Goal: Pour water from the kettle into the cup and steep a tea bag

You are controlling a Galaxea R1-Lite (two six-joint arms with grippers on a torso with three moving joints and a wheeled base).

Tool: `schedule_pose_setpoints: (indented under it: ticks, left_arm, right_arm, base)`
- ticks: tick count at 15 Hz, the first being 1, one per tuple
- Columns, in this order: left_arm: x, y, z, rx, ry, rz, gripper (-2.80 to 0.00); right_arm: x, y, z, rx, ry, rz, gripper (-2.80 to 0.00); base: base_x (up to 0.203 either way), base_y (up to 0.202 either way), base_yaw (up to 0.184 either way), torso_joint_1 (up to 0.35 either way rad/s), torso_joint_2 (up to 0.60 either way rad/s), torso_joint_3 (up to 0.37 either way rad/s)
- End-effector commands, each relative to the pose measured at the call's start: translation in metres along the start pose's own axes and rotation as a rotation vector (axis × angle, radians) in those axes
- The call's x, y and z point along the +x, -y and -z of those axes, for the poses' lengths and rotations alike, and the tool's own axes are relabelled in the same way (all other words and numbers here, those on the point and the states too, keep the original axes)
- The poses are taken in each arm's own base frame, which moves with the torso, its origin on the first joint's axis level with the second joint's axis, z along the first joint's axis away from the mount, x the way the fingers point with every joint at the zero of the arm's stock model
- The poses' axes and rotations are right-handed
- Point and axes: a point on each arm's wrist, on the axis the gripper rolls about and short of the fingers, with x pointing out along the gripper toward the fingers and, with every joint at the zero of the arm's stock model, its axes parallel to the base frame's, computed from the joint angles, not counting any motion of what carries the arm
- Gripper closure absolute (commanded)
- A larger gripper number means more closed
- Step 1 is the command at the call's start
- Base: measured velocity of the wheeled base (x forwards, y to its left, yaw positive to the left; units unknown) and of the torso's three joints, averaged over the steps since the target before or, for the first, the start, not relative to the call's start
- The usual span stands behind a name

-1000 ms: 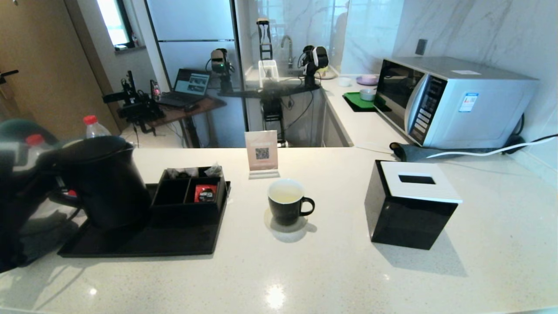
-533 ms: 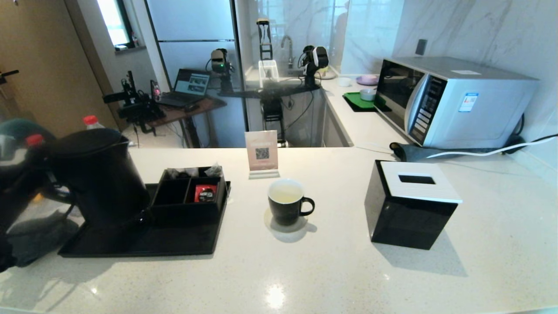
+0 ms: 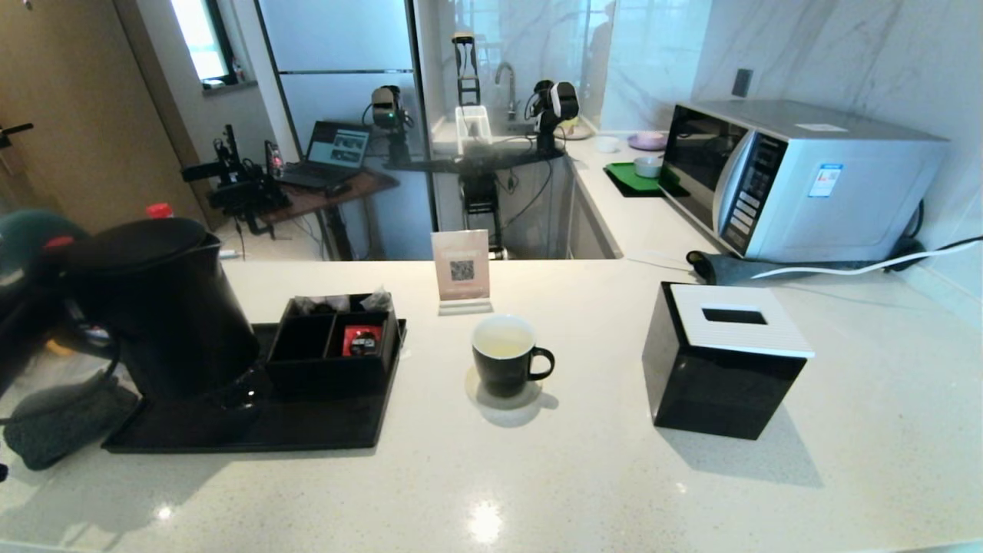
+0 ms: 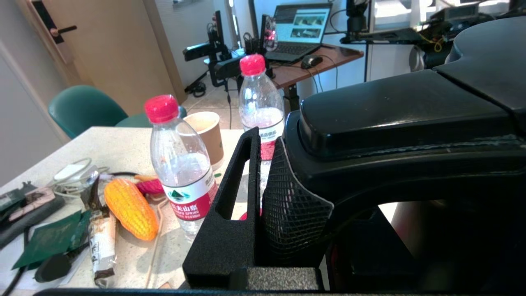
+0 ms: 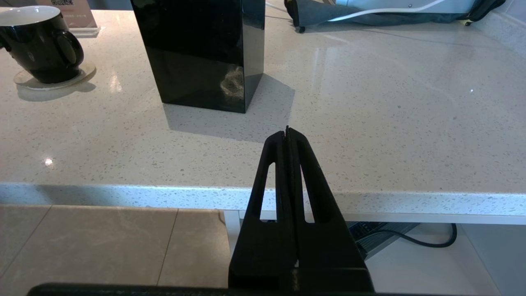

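The matte black kettle [image 3: 157, 307] stands upright over the left end of the black tray [image 3: 307, 430]; whether its base touches the tray is hard to tell. My left gripper [image 4: 287, 156] is shut on its loop handle [image 4: 411, 164], one finger [image 4: 238, 189] showing beside it. The black cup [image 3: 503, 367] with cream inside sits on a round coaster mid-counter, pale liquid in it, its handle to the right; the right wrist view shows the cup [image 5: 39, 45] too. No tea bag shows clearly. My right gripper [image 5: 287, 132] is shut and empty, at the counter's front edge.
A black organizer [image 3: 338, 361] with a red packet [image 3: 361, 340] sits on the tray. A black tissue box [image 3: 726, 369], a QR sign [image 3: 461, 269] and a microwave [image 3: 799, 177] stand on the counter. Two water bottles [image 4: 181, 164], a paper cup [image 4: 205, 131] and a toy corn [image 4: 131, 209] lie left of the kettle.
The kettle has stayed about upright and shifted a little left and up over the tray. The cup and right arm have not moved.
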Motion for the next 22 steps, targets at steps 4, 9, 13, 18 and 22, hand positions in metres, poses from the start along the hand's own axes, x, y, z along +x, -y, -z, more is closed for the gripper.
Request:
schedule_pose_setpoints:
  ticks: [4, 9, 13, 18, 22]
  left_arm:
    - [-0.014, 0.007, -0.023, 0.022, 0.084, 0.011, 0.00]
    - [-0.016, 0.031, -0.039, 0.014, 0.133, 0.082, 0.00]
    - [-0.020, 0.057, -0.045, -0.015, 0.148, 0.134, 0.00]
    - [-0.025, 0.095, -0.057, -0.058, 0.134, 0.204, 0.00]
    - [-0.033, 0.128, -0.065, -0.083, 0.116, 0.255, 0.00]
  right_arm:
    - [0.000, 0.000, 0.000, 0.000, -0.001, 0.000, 0.00]
    - [0.000, 0.000, 0.000, 0.000, -0.001, 0.000, 0.00]
    - [0.000, 0.000, 0.000, 0.000, -0.001, 0.000, 0.00]
    - [0.000, 0.000, 0.000, 0.000, -0.001, 0.000, 0.00]
    - [0.000, 0.000, 0.000, 0.000, -0.001, 0.000, 0.00]
  base:
    - [0.000, 0.000, 0.000, 0.000, 0.00, 0.000]
    - [0.000, 0.000, 0.000, 0.000, 0.00, 0.000]
    - [0.000, 0.000, 0.000, 0.000, 0.00, 0.000]
    - [0.000, 0.000, 0.000, 0.000, 0.00, 0.000]
    - [0.000, 0.000, 0.000, 0.000, 0.00, 0.000]
